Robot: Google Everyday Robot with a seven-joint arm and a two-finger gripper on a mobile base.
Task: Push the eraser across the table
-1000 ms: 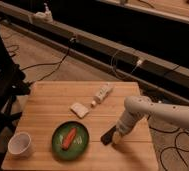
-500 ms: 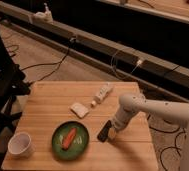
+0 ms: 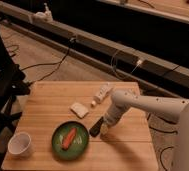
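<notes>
Wooden planks make up the table point(image 3: 48, 100), the biggest thing in view, with cables trailing over the floor behind it. Reaching in from the right is the robot's white arm point(image 3: 153, 106), bent down so the gripper point(image 3: 104, 128) sits low over the middle of the tabletop, just right of the green plate point(image 3: 83, 148). That plate holds an orange piece of food point(image 3: 69, 138). A white cup point(image 3: 20, 144) stands near the front left corner, well apart from the action. A white tube point(image 3: 102, 93) lies toward the back edge, and a small whitish block point(image 3: 79, 109) rests between it and the plate.

Smallest is the eraser point(image 3: 95, 127), a dark bar lying on the wood, touching or just beside the gripper's left side and close to the plate's rim. Whether the gripper is wide or narrow I cannot tell

To push well, the tip should stay low and flat against the eraser's long side so it slides instead of spinning away. The plate is the likely snag: a push straight left would run the eraser into its rim, so the line should angle toward bare wood
</notes>
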